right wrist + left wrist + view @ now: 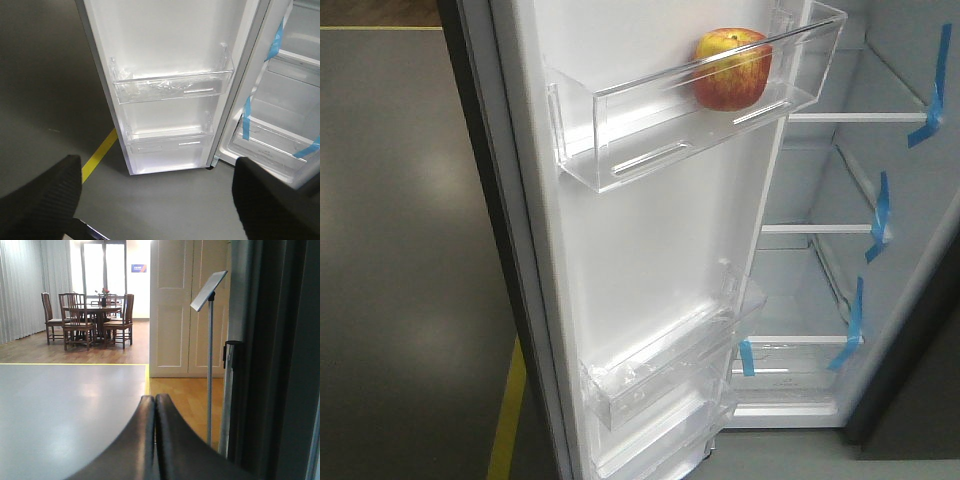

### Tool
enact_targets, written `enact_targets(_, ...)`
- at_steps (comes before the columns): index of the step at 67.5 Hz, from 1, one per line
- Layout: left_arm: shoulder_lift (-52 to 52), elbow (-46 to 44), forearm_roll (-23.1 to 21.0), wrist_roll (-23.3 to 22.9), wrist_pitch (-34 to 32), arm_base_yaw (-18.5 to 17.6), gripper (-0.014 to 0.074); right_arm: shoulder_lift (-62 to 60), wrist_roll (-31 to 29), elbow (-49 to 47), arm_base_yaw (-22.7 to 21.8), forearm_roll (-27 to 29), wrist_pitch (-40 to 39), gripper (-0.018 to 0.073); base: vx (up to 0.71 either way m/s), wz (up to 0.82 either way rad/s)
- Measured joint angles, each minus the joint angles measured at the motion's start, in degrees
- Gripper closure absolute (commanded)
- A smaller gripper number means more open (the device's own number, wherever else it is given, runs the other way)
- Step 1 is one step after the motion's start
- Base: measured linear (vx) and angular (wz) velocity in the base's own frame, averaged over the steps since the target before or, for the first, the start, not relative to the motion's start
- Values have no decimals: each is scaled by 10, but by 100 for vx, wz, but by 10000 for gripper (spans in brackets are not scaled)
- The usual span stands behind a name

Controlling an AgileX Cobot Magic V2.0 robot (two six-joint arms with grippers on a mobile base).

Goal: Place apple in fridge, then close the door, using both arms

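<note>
Apple (pixel 732 68) sits in the top clear bin (pixel 620 130) of the open door (pixel 640 260). Left gripper (pixel 155 400) is pinched together, right gripper (pixel 157 167) is wide and empty. Next job: push the door closed

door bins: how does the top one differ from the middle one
The top bin holds the apple, a little right of its middle in the front view; the middle bin holds no fruit, only what looks like crumpled clear film. The top bin sits high on the door, the middle bin low down, with a bare white stretch between them. Both are clear plastic, mounted on the door's white inner side.
</note>
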Motion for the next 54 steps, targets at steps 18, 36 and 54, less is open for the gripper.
enact_targets(18,0,0,-3,-16,-59,0,602,0,0,0,0,1,0,-21,0,0)
enact_targets(36,20,-93,-15,-71,-15,0,602,0,0,0,0,1,0,-21,0,0)
enact_targets(54,215,-322,-15,-30,175,0,602,0,0,0,0,1,0,-21,0,0)
